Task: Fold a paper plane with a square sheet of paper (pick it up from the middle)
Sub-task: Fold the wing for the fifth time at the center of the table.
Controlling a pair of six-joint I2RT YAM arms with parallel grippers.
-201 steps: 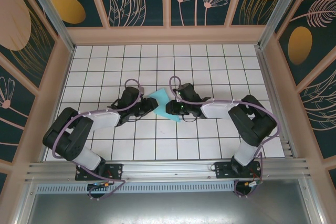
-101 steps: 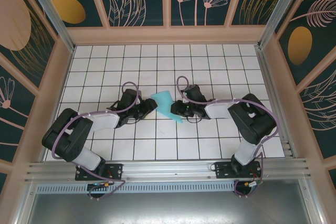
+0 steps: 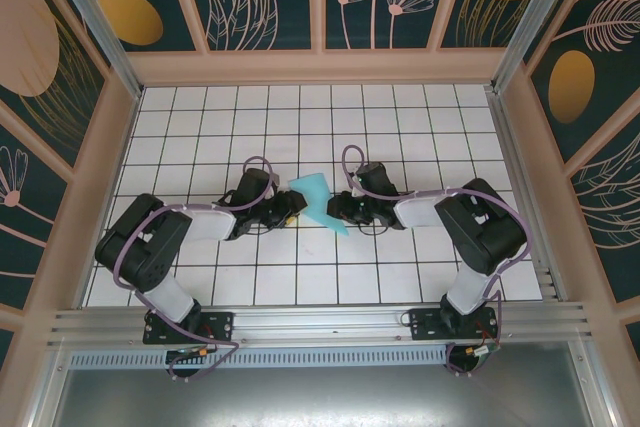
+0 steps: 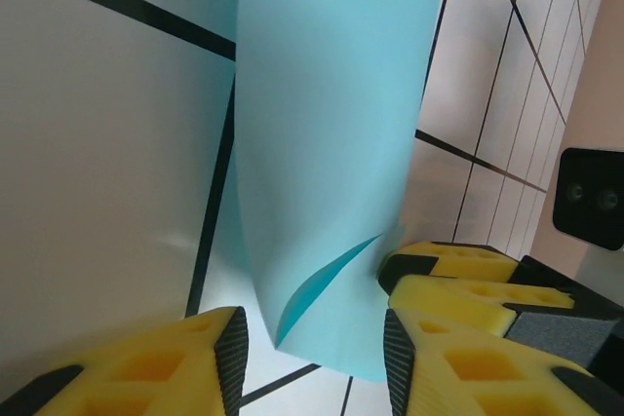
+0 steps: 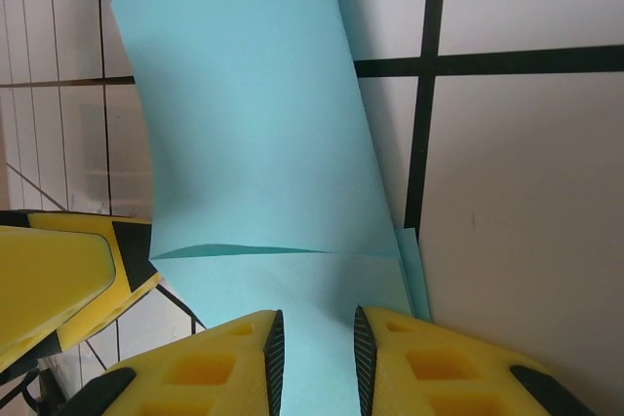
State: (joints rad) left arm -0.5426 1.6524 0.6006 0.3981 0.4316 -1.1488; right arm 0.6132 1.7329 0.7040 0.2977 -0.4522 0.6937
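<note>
The paper plane sits between my left gripper's open fingers and my right gripper's partly open ones (I can't tell if those pinch it), then curls away ahead, light and floppy, so I'd hold its middle fold.

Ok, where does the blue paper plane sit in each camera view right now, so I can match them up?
Top external: the paper plane lies mid-table.
Left wrist: the paper plane runs from the top edge down between the left gripper's fingers.
Right wrist: the paper plane is upper centre-left, reaching down into the gap of the right gripper's fingers.
Shared landmark: the black grid lines of the white tiled table.
</note>
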